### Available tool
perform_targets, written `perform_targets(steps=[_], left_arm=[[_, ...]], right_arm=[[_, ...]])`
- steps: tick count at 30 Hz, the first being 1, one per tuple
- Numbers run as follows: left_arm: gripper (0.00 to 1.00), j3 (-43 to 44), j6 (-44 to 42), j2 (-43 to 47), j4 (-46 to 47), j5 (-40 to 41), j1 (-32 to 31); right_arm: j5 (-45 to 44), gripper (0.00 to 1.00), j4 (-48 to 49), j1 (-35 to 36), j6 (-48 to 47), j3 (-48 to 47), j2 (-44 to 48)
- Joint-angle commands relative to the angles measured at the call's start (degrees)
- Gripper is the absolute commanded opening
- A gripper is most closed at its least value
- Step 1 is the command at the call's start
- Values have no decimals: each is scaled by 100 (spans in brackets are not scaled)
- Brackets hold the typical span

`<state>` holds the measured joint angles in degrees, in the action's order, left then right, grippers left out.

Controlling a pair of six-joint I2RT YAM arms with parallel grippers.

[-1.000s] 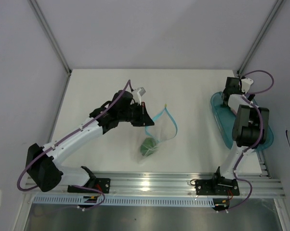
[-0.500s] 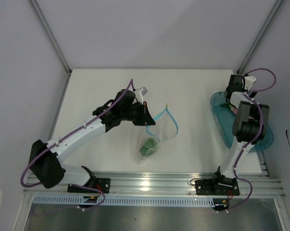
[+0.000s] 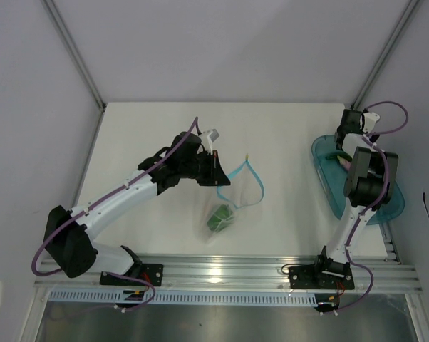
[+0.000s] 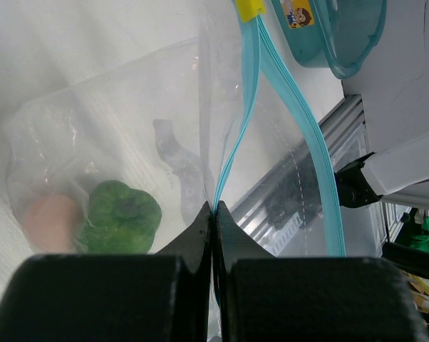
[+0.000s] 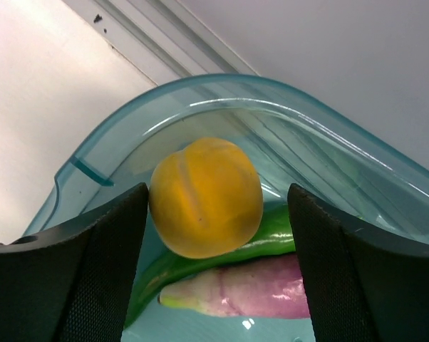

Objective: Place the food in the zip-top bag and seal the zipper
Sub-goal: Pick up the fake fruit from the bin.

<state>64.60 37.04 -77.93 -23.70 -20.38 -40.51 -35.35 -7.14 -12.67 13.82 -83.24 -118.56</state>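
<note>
The zip-top bag (image 3: 232,199) lies mid-table with its mouth held up, a green bell pepper (image 3: 219,217) inside. My left gripper (image 3: 216,173) is shut on the zipper (image 4: 243,107) at the mouth's edge. In the left wrist view the pinch (image 4: 214,210) is plain, with the green pepper (image 4: 122,217) and a pale egg (image 4: 49,222) showing through the plastic. My right gripper (image 3: 339,148) reaches down into the teal tray (image 3: 328,189). Its open fingers (image 5: 216,192) straddle the yellow pepper (image 5: 206,197); the left finger touches it and the right stands apart. A purple eggplant (image 5: 271,288) lies below.
A long green pepper (image 5: 157,267) lies under the yellow one in the tray (image 5: 200,100). The tray's rim (image 4: 343,43) shows beyond the bag. An aluminium rail (image 3: 221,271) runs along the near edge, and walls close in the far right corner.
My right wrist has shifted slightly toward the far end of the tray. The left arm has edged forward a little, still holding the bag's mouth.
</note>
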Motion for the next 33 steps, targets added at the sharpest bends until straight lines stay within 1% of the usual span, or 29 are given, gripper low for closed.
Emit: perform_targets(steps=[1, 4, 5, 6, 7, 8, 9, 15, 16, 18, 19, 20, 24, 30, 31, 33], left_arm=[[1, 238, -109, -3, 50, -133, -45], [1, 238, -109, -3, 50, -133, -45], [1, 255, -109, -12, 59, -141, -45], [1, 246, -109, -3, 59, -150, -45], [1, 238, -109, -3, 50, -150, -45], [1, 229, -109, 15, 41, -150, -45], [1, 220, -109, 15, 41, -150, -45], [0, 202, -127, 32, 32, -159, -45], [1, 194, -118, 50, 32, -159, -45], [1, 202, -118, 59, 32, -168, -45], [1, 202, -118, 76, 15, -168, -45], [0, 194, -118, 85, 24, -168, -53], [0, 176, -109, 146, 24, -159, -45], [1, 132, -83, 208, 41, -177, -45], [1, 141, -74, 226, 59, -177, -45], [1, 106, -65, 278, 68, -177, -45]], right_arm=[[29, 80, -130, -34, 15, -272, -44], [64, 76, -113, -43, -2, -263, -53], [90, 69, -139, -43, -11, -306, -53], [99, 67, -156, -52, -11, -324, -88], [99, 60, -183, -52, -11, -333, -88], [99, 58, -192, -52, -11, -324, -79], [99, 56, -192, -52, -3, -316, -62], [134, 56, -253, -52, 59, -219, -9], [143, 51, -236, -52, 59, -210, 8], [134, 36, -236, -52, 24, -192, 26], [125, 23, -218, -52, 24, -166, 61], [117, 21, -209, -52, 24, -149, 87], [108, 21, -227, -52, 32, -113, 237], [125, 20, -394, -34, 112, 18, 816], [134, 20, -437, -8, 120, 53, 904], [178, 15, -473, 18, 112, 176, 1168]])
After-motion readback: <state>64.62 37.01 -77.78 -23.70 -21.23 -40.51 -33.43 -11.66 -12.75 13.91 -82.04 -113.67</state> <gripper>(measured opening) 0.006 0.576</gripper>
